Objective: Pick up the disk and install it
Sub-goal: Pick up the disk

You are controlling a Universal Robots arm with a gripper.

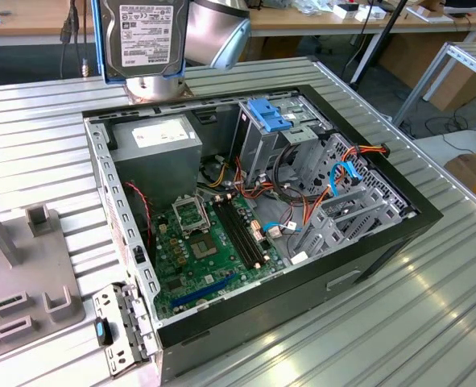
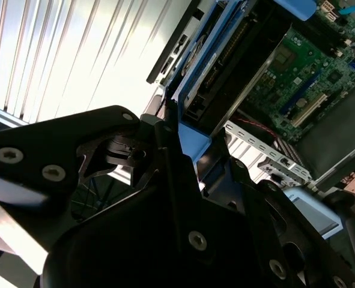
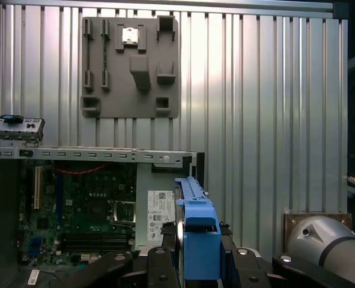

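Ribbed table (image 1: 431, 339) carries computer case (image 1: 366, 266), open for access. Above its power supply (image 1: 157, 145) we see disk (image 1: 145, 36) held upright, label outward, clear of drive cage (image 1: 250, 149). Gripper (image 3: 198, 258) clenched on disk's blue rails (image 3: 198, 228), we judge keeping faces free.

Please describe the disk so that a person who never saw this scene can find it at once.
Start at the open computer case on the ribbed metal table. Above its far edge in the exterior view, the disk hangs upright in the claw. Unlike the grey power-supply box below, it has blue side rails.
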